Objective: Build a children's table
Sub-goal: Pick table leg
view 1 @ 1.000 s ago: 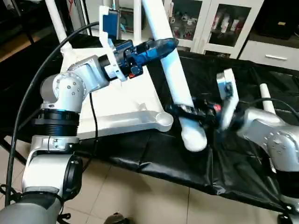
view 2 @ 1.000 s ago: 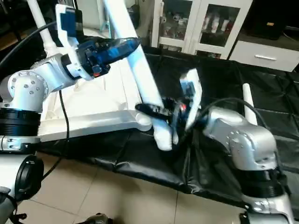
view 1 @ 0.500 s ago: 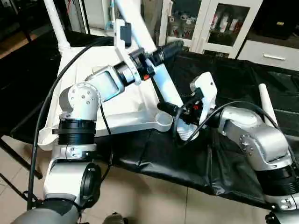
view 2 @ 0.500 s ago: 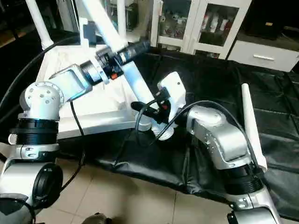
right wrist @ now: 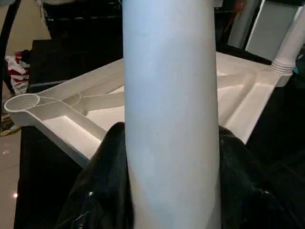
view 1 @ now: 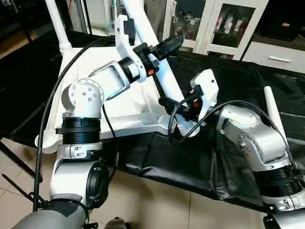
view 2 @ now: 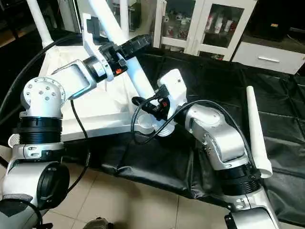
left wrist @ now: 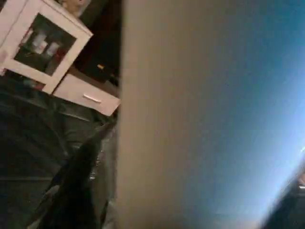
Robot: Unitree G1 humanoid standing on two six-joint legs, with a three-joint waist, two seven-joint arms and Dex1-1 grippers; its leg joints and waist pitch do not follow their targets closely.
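The white tabletop [view 1: 119, 102] lies ribs-up on the black-covered bench, with one leg [view 1: 56, 24] standing in its far left corner. A second white leg [view 1: 167, 81] slants down from the upper left. Its lower end hangs just right of the near-right corner socket [view 1: 167, 123], outside it. High on this leg my left gripper [view 1: 162, 47] is closing, with a dark finger [left wrist: 78, 191] against the tube's side. My right gripper [view 1: 180, 112] is shut on the leg's lower part, its black fingers [right wrist: 102, 181] on both sides of the tube.
Another loose white leg [view 2: 255, 129] lies on the black cloth [view 1: 238, 76] at the right. White glass-door cabinets [view 1: 224, 24] stand behind the bench. The bench's front edge drops to a tiled floor [view 1: 152, 200]. A black cable [view 1: 52, 95] loops along my left arm.
Both arms have swung the held leg left. Its lower end went from over the black cloth to right beside the near-right corner socket.
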